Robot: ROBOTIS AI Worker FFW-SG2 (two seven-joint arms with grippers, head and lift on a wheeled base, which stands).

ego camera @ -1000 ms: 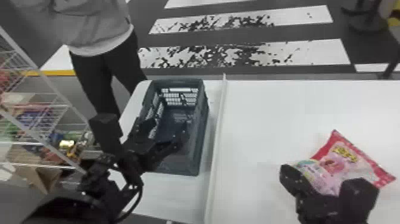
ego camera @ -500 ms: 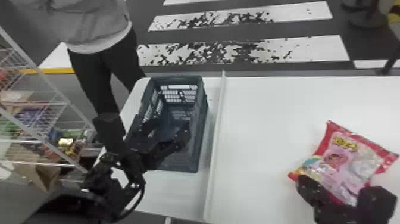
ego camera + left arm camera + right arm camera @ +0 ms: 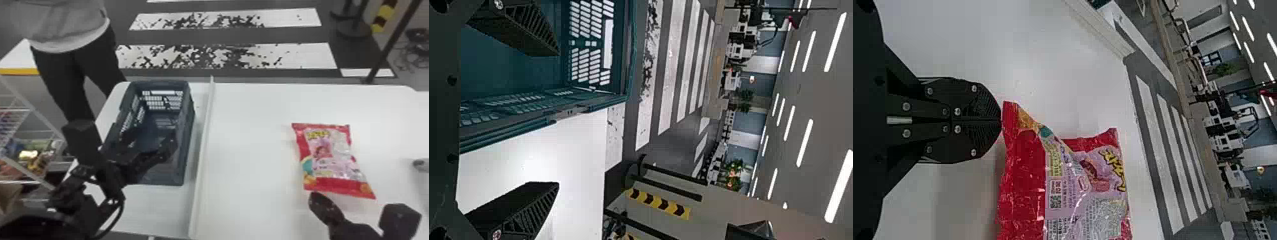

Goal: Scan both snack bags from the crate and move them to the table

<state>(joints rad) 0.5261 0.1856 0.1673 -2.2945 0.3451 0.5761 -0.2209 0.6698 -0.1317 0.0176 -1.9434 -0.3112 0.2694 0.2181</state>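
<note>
My left gripper (image 3: 150,142) stands open over the dark crate (image 3: 189,127); in the left wrist view the same gripper (image 3: 556,119) has its fingers wide apart, one above the crate's inside (image 3: 509,70). On the white table to the right lies a red and pink snack bag (image 3: 333,159), printed face up. My right gripper (image 3: 314,195) is at the bag's near left corner. Seen from the right wrist, that gripper (image 3: 1001,120) is shut, its tips right against a red corner of the snack bag (image 3: 1023,185); whether they pinch it I cannot tell.
A raised white strip (image 3: 201,153) runs along the table (image 3: 255,127) between crate and bag. A grey object (image 3: 421,164) sits at the right edge. Wire shelving with goods (image 3: 25,127) stands at the left.
The bag has turned and more of it shows beyond the right gripper, which has shifted toward the right and nearer the bottom edge. The left arm has stayed over the crate.
</note>
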